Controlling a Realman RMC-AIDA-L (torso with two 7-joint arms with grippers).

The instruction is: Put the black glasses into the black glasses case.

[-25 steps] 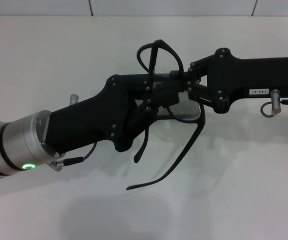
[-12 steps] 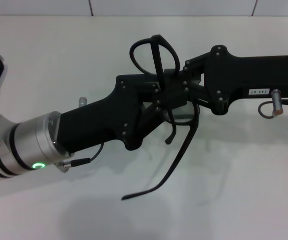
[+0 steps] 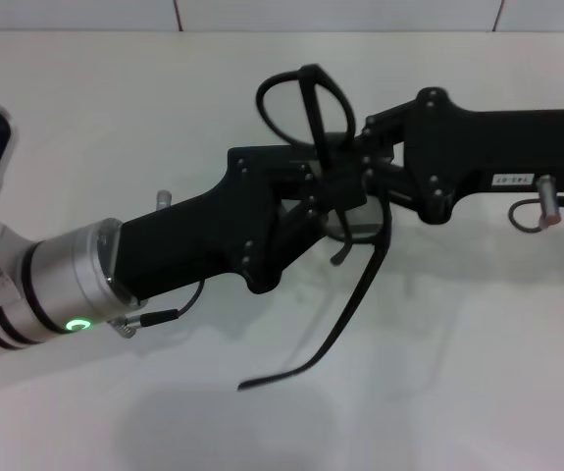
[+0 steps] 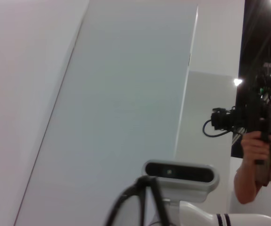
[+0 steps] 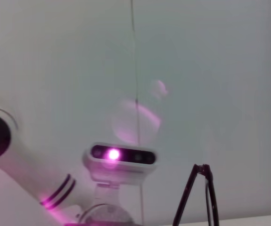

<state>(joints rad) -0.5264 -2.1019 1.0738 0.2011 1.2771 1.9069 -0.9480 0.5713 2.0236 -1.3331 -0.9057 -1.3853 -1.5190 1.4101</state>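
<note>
Above the white table (image 3: pixel 478 373), my left gripper (image 3: pixel 326 191) and my right gripper (image 3: pixel 360 182) meet and both pinch the black glasses (image 3: pixel 306 103) between pressed fingers.

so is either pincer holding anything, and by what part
Both pincers meet at the glasses, held above the table. The left pincer and right pincer grip the front frame near the lenses; one temple arm hangs free.

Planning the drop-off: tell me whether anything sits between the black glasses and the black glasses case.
Cannot tell: the grippers hide part of the case. The black glasses hang above the table, where the left gripper and right gripper meet; below them part of the case is visible on the table.
</note>
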